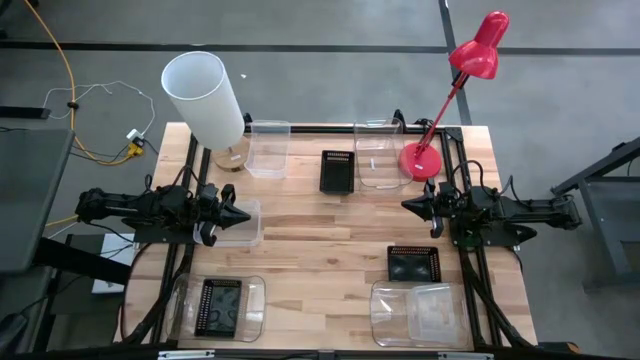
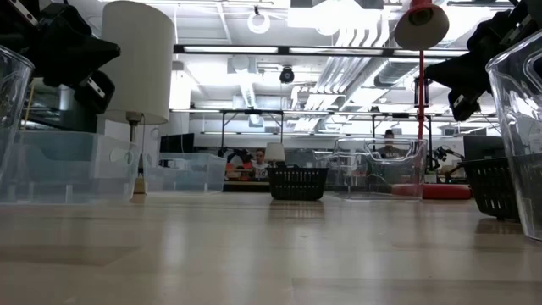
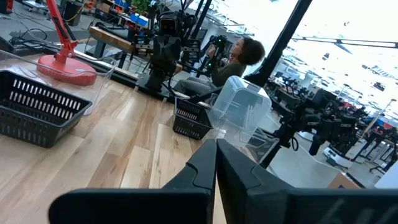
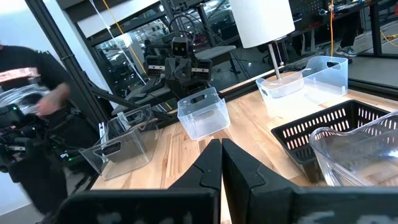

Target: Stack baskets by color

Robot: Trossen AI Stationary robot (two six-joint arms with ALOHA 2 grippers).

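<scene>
Several baskets stand on their bottoms on the wooden table. At the far side are a frosted bin [image 1: 268, 148], a black perforated basket [image 1: 338, 170] and a clear tub [image 1: 380, 155]. A frosted bin [image 1: 236, 226] stands at the left, and a black basket [image 1: 410, 264] at the right. Near left, a clear tub [image 1: 255, 305] holds a black basket [image 1: 220, 307]. Near right stands another clear tub [image 1: 418, 313]. My left gripper [image 1: 243, 215] hovers shut over the left frosted bin, pointing level toward the table's middle. My right gripper [image 1: 408, 206] faces it from the right, also shut and with nothing in it.
A white cylindrical lampshade [image 1: 205, 98] stands at the far left corner and a red desk lamp [image 1: 440, 150] at the far right. Bare wood lies between the two grippers at the table's middle [image 1: 325, 230]. People show in the room beyond the table.
</scene>
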